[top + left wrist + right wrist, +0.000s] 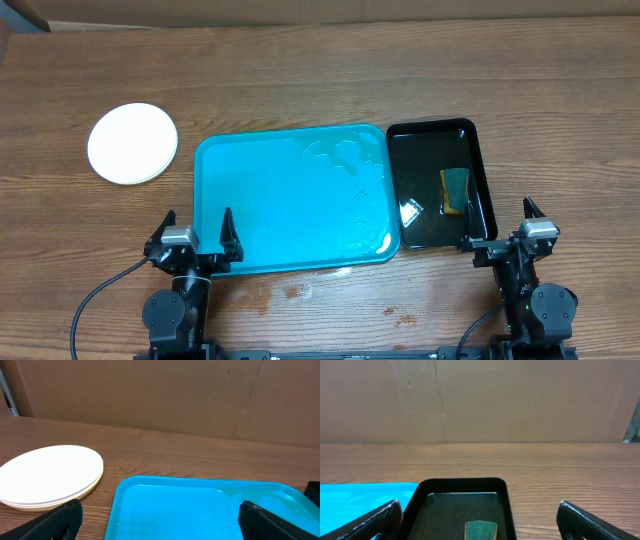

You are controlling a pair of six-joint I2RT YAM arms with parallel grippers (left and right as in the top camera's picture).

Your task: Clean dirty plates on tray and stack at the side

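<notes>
The plates point(133, 143) sit stacked on the wooden table, left of the turquoise tray point(290, 200); the top one is white, and in the left wrist view point(47, 474) a pale lower rim shows beneath it. The tray holds no plates, only a wet sheen, and it also shows in the left wrist view point(200, 507). My left gripper point(198, 238) is open and empty at the tray's near left corner. My right gripper point(497, 228) is open and empty at the near right corner of the black tray point(478, 160).
The black tray holds water and a green-and-yellow sponge point(456, 190), also seen in the right wrist view point(481, 530). Wet spots point(300, 291) lie on the table in front of the turquoise tray. A cardboard wall point(480, 400) stands behind the table.
</notes>
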